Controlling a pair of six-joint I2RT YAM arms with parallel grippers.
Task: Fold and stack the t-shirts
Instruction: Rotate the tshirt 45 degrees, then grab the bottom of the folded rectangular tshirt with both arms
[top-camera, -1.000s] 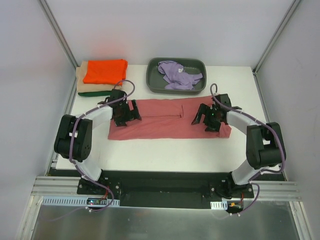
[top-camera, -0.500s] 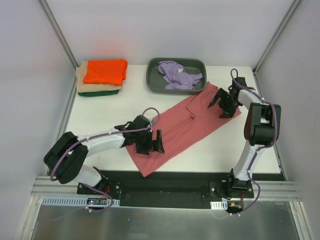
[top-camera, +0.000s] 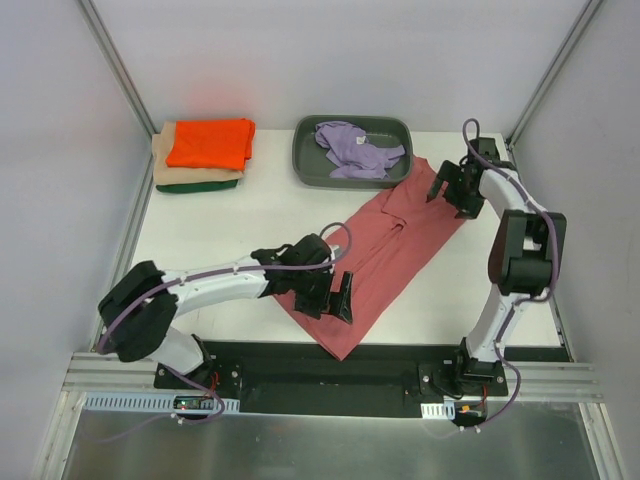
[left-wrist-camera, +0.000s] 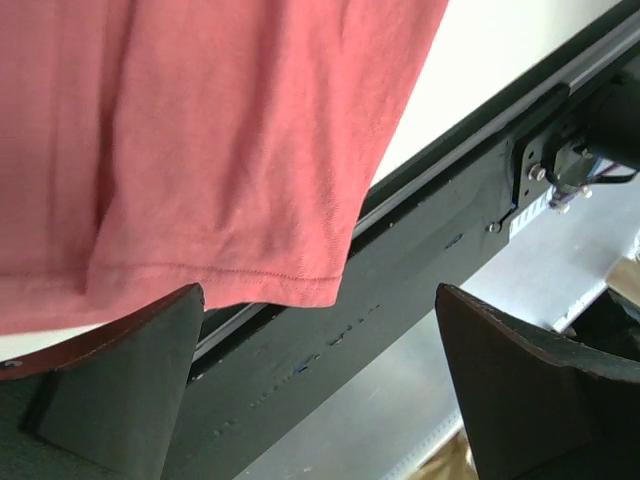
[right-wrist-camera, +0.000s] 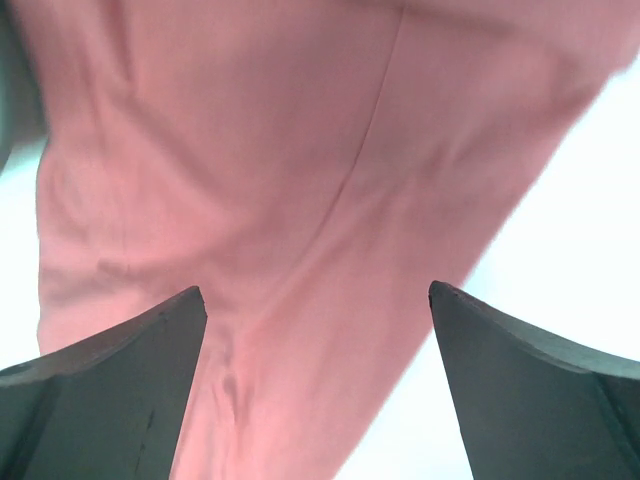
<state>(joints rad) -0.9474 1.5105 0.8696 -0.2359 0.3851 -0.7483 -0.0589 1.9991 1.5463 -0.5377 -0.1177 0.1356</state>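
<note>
White table (top-camera: 250, 215), rose-red t-shirt (top-camera: 385, 248) lying diagonally

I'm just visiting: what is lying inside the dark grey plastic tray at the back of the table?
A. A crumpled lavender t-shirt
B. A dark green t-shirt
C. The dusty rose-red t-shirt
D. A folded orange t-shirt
A: a crumpled lavender cloth t-shirt lies inside the dark grey plastic tray, while the folded orange t-shirt sits outside it, off to its left.
</note>
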